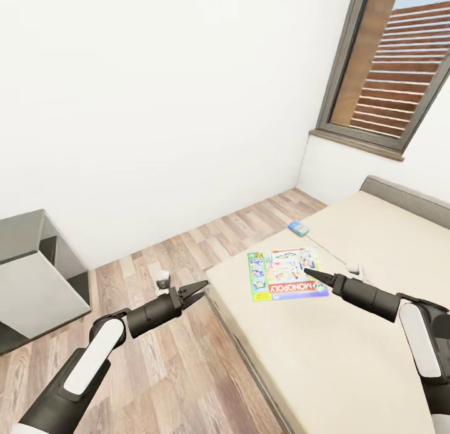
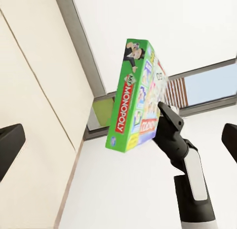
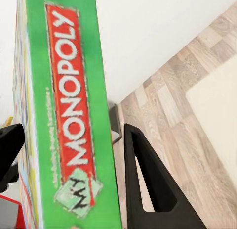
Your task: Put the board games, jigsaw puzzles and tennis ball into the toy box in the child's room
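holding the green-white-red monopoly board game [image 1: 286, 274] in the right end effector [image 1: 310, 274], fingers clamped on one edge of the box, seen over the cream mattress of the bed [image 1: 369, 334] near its corner. in the right wrist view, green side panel of the box between the two dark fingers [image 3: 145, 179]. from the left wrist view, box lifted clear and tilted. smaller blue board game [image 1: 298, 227] lying flat on the mattress nearer the wall, apart from the monopoly box. left end effector [image 1: 199, 291] spread wide and gripping nothing, over the wood floor [image 1: 162, 359] just beside the bed's corner. grey cabinet [image 1: 34, 274] at the wall, window [image 1: 400, 71] above the headboard.
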### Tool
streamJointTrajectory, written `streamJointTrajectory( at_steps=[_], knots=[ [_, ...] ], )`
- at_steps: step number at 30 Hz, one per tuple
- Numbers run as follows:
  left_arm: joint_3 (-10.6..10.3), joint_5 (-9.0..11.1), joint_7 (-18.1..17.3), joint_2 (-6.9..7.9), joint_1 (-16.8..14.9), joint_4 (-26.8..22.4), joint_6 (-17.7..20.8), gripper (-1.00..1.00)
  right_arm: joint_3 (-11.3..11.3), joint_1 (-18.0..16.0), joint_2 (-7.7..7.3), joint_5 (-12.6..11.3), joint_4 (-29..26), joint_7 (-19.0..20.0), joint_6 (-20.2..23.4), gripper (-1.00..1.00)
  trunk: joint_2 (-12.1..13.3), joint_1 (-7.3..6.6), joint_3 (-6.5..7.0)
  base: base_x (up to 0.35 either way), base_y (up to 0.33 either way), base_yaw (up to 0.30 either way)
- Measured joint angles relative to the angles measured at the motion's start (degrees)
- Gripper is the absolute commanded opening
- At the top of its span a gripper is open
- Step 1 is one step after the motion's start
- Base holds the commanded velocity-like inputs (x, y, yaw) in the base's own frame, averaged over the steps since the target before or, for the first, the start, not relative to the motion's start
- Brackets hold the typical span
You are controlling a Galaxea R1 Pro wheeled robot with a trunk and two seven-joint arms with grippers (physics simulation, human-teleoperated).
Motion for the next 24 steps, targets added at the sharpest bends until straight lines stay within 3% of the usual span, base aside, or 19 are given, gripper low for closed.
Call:
streamJointTrajectory(
  at_steps=[16,24],
  knots=[
    [0.0,0.0,0.0,0.00,0.0,0.1,0.0,1.00,0.7,0.0,0.01,0.0,0.0,-7.2,0.0,-1.00,0.0,0.00,0.00,0.000,0.000,0.294],
    [0.0,0.0,0.1,-0.01,0.0,0.1,0.0,1.00,5.6,0.0,-0.02,-0.4,0.0,-8.7,0.0,-1.00,0.0,0.00,0.00,0.000,0.000,0.166]
  ],
)
